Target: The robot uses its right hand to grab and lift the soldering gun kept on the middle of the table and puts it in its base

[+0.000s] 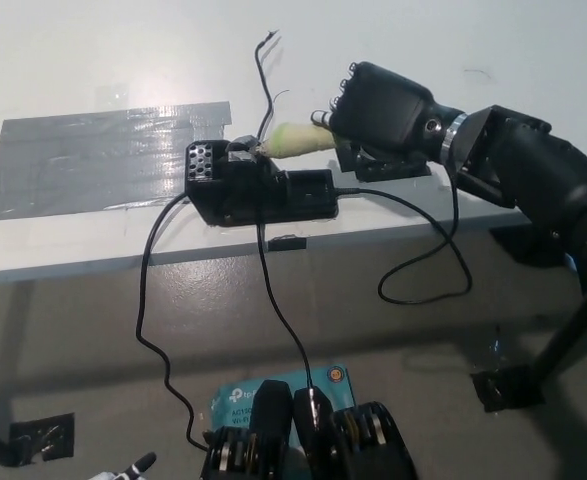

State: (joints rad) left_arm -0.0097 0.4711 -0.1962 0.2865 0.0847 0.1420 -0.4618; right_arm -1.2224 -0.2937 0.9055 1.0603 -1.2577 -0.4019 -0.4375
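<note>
**Soldering gun held at the base, tip end hidden**

The black right hand (378,105) is closed around the rear of the soldering gun (291,138), whose pale yellow-green handle sticks out from under the hand towards the left. Only this handle section shows; the part inside the hand is covered, and the metal tip is hard to make out where it meets the top of the black base (258,188). Whether the tip is seated in the base's holder or only touching it cannot be told.

The base sits near the front edge of the desk (93,50), just right of a wide patch of grey tape (93,160). A perforated block marks the base's left end. Behind the right hand, a small black bracket (383,165) is partly hidden.

Black cables (273,300) run from the base over the front edge and hang down; one loops out to the right.

The white left hand (123,470) barely shows at the bottom edge, cut off, so its state cannot be told.
</note>
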